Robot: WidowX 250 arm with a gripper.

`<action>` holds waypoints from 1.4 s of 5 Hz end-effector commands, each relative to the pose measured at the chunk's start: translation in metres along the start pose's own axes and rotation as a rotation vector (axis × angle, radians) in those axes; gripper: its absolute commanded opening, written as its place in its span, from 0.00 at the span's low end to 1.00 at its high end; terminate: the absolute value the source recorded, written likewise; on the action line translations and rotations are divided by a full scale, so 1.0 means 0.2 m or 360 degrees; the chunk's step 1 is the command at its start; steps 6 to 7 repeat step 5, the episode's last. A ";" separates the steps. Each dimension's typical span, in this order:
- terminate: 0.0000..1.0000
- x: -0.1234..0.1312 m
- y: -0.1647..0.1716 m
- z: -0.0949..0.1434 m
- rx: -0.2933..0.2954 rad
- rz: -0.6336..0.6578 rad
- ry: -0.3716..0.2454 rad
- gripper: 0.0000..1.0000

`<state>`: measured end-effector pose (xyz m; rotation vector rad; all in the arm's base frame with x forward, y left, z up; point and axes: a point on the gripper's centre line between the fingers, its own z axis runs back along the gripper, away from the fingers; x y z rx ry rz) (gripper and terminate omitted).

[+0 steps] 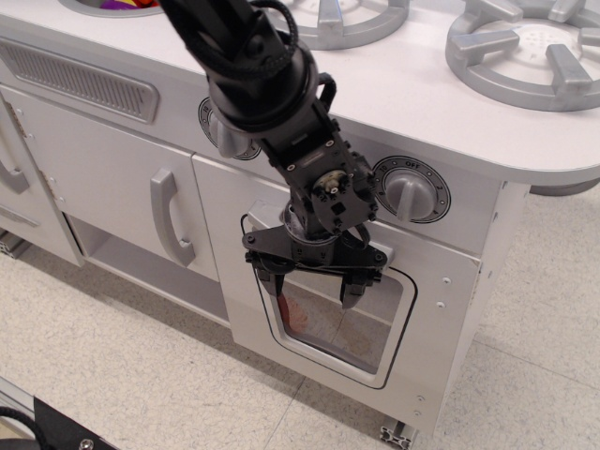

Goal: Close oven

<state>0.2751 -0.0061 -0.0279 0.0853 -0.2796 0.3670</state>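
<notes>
In the single view, the oven (234, 202) door sat near-flush under the knobs — closing looked nearly done. The gripper (314, 284), fingers spread and empty, pressed against its window; next, probably a final push.

The tool (313, 284) hides the oven (328, 300) door's handle; arm cut off above.

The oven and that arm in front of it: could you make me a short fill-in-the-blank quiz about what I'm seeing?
1. The oven door now looks ____ against the cabinet front.
2. The end effector hangs in front of the door's ____.
3. The end effector's two fingers stand ____, holding nothing.
4. The knob to the arm's right points at the word ____.

Missing words: shut; window; apart; OFF
</notes>
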 end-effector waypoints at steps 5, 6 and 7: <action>1.00 -0.05 0.06 0.50 -0.0233 -0.0002 0.0109 1.00; 1.00 -0.05 0.06 0.50 -0.0233 -0.0002 0.0109 1.00; 1.00 -0.05 0.06 0.50 -0.0233 -0.0002 0.0109 1.00</action>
